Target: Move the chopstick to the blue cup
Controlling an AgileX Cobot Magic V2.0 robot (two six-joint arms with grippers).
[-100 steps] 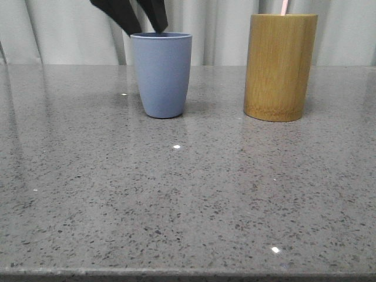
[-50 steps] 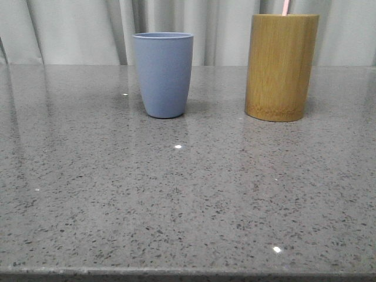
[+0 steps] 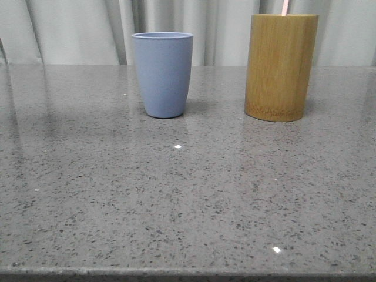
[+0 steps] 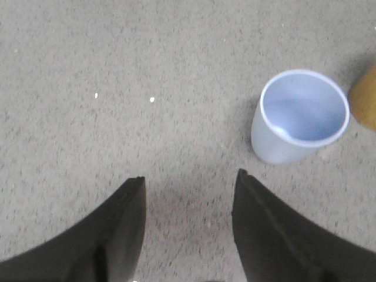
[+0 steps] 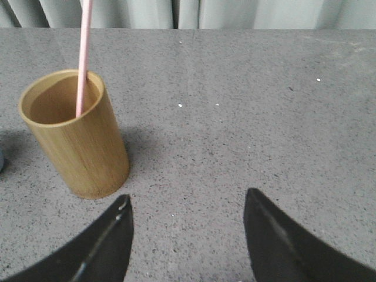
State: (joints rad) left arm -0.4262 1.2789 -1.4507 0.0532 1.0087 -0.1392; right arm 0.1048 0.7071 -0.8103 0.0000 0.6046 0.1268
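The blue cup stands upright on the table, left of centre; the left wrist view looks into it and it is empty. A pale pink chopstick stands in the yellow-brown bamboo holder, only its tip showing in the front view. My left gripper is open and empty, above the table beside the blue cup. My right gripper is open and empty, above the table beside the bamboo holder. Neither gripper shows in the front view.
The grey speckled stone table reaches to its front edge at the bottom of the front view. Pale curtains hang behind the cups. An edge of the bamboo holder shows in the left wrist view.
The left gripper, a second ago just above the blue cup's rim in the front view, has gone up out of that view. The cup and holder have not moved.
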